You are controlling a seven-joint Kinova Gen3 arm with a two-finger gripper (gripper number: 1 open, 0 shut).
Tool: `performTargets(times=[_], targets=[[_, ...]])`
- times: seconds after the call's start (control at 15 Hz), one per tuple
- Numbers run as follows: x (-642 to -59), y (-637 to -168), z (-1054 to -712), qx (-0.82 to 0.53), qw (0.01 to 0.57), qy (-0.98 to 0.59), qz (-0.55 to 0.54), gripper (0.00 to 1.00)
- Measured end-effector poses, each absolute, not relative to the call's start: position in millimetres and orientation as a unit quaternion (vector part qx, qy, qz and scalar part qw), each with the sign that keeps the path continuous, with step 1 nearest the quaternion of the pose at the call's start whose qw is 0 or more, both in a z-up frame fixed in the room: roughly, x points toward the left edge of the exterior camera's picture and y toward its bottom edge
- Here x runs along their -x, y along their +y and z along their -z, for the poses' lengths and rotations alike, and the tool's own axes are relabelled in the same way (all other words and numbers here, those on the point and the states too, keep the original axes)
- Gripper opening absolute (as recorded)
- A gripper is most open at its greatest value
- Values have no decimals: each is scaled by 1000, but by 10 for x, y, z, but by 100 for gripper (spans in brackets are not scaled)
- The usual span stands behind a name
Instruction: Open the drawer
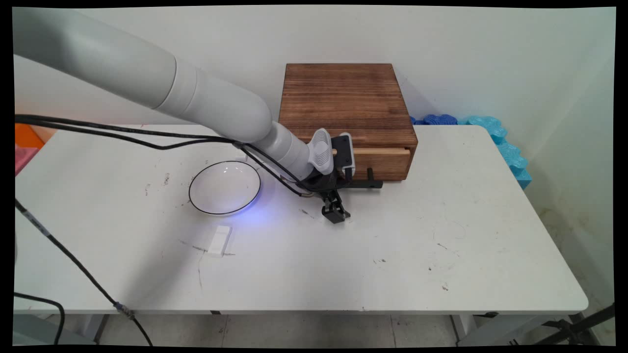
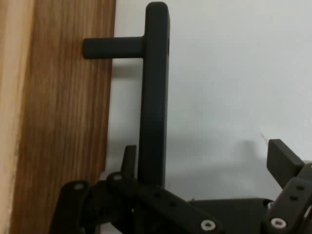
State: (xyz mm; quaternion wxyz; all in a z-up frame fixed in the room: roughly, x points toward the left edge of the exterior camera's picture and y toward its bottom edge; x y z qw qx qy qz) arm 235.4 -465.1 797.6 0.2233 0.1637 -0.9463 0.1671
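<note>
The pincer (image 2: 200,170) stands wide, one finger (image 2: 129,161) between the wooden drawer front (image 2: 58,122) and its black handle (image 2: 153,97). The other finger (image 2: 282,161) hangs apart over the worktop (image 2: 234,73).

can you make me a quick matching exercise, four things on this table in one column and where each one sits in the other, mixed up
1. dark wooden drawer box
2. white bowl with a thin black rim
3. small white rectangular block
4. black bar handle

a. on the drawer front, at the gripper
b. nearest the table's front edge
c. at the back, by the wall
d. left of the gripper

Pairs: 1-c, 2-d, 3-b, 4-a
</note>
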Motion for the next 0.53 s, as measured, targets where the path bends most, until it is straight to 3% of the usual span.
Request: performTargets(times=[0.53], targets=[[-2220,-4375,-7976,-162,224,-950,-145,100]])
